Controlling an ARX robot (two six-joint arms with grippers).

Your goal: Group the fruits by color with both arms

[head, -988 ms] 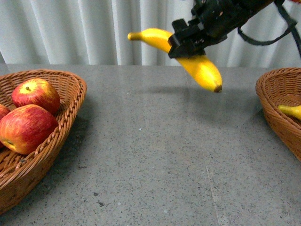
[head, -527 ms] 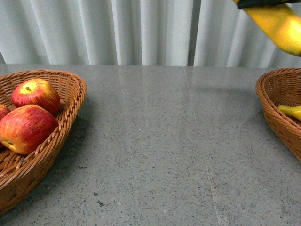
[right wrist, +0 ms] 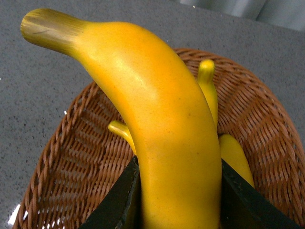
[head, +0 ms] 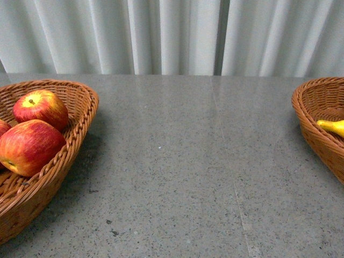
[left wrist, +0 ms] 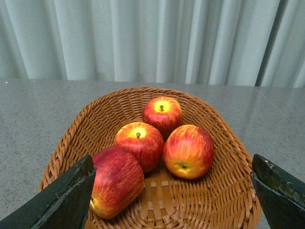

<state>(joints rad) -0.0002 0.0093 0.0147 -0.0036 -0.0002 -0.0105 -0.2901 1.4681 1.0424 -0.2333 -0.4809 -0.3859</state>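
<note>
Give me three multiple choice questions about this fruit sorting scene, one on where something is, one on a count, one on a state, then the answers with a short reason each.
1. Where is the held banana?
A. Above the wicker basket with bananas
B. Lying on the grey table
C. In the apple basket

2. How many apples lie in the apple basket?
A. Two
B. Four
C. Six

3. What state is the right pincer in?
A. Open and empty
B. Shut on the banana
C. Shut on an apple

Answers:
1. A: the right wrist view shows the basket and more bananas behind it.
2. B: the left wrist view shows four red apples together.
3. B: both jaws press the banana's sides, while the left pincer is open and empty.
</note>
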